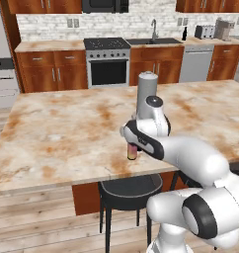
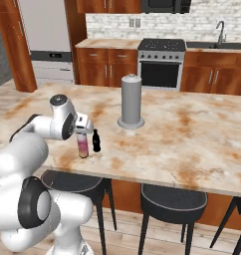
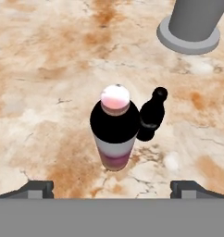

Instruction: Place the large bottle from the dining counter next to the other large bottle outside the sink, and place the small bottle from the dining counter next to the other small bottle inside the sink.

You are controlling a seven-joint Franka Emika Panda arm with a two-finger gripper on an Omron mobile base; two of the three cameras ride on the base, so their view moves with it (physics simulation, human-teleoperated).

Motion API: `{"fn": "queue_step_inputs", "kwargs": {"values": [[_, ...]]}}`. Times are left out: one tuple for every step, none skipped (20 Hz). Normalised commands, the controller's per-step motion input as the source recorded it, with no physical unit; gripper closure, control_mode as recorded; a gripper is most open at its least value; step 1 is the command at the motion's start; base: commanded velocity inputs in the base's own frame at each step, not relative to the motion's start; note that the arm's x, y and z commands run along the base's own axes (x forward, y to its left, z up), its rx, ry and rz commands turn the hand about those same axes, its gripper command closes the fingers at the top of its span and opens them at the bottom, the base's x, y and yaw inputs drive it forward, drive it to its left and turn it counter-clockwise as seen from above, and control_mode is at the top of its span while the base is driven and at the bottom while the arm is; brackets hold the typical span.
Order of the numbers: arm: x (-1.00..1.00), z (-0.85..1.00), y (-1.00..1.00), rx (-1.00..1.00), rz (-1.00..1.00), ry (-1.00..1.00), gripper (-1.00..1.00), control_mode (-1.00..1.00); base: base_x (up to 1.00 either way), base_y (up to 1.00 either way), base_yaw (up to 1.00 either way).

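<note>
The large bottle [image 3: 115,132], pale with a pink top and a dark band, stands upright near the front edge of the dining counter [image 1: 67,133]. The small bottle [image 3: 153,115], tiny and black, stands touching or nearly touching it on the right. My gripper [image 3: 113,190] hangs just above the large bottle [image 2: 82,145], open, its fingertips [image 3: 37,189] wide to either side and holding nothing. Far back, the sink [image 1: 158,41] sits in the rear counter, with the other large bottle [image 1: 184,33], black, on the top to its right. The other small bottle is hidden.
A tall grey cylinder on a round base [image 2: 131,101] stands mid-counter beyond the bottles. Dark stools [image 2: 173,201] sit under the counter's front edge. A stove [image 1: 107,62] is left of the sink, a toaster [image 1: 204,32] right of it.
</note>
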Motion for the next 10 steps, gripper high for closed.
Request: {"fn": "queue_step_inputs", "kwargs": {"values": [[0.09, -0.06, 0.0, 0.0, 0.0, -0.01, -1.0, -1.0, 0.0, 0.0, 0.0], [0.1, -0.05, 0.0, 0.0, 0.0, 0.0, -1.0, -1.0, 0.0, 0.0, 0.0], [0.12, -0.05, 0.0, 0.0, 0.0, 0.0, -1.0, -1.0, 0.0, 0.0, 0.0], [0.16, -0.06, 0.0, 0.0, 0.0, 0.0, -1.0, -1.0, 0.0, 0.0, 0.0], [0.16, -0.07, 0.0, 0.0, 0.0, 0.0, -1.0, -1.0, 0.0, 0.0, 0.0], [0.18, -0.06, 0.0, 0.0, 0.0, 0.0, -1.0, -1.0, 0.0, 0.0, 0.0], [0.2, -0.06, 0.0, 0.0, 0.0, 0.0, -1.0, -1.0, 0.0, 0.0, 0.0], [0.21, -0.06, 0.0, 0.0, 0.0, 0.0, -1.0, -1.0, 0.0, 0.0, 0.0], [0.21, -0.06, 0.0, 0.0, 0.0, 0.0, -1.0, -1.0, 0.0, 0.0, 0.0], [0.23, -0.04, 0.0, 0.0, 0.0, 0.0, -1.0, -1.0, 0.0, 0.0, 0.0]]}}
